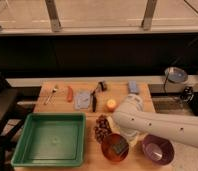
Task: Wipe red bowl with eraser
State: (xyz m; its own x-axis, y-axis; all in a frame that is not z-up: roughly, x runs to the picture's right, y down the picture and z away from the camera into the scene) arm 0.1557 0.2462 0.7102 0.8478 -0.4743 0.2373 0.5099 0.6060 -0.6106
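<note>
Red bowl sits on the wooden table, beside the purple bowl. Gripper reaches into it, pinching the eraser against the interior.

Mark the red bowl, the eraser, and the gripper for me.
red bowl point(108, 151): camera view, on its left inner wall.
eraser point(120, 145): camera view, on its top face, inside the bowl.
gripper point(124, 141): camera view, at the arm's end over the bowl.
</note>
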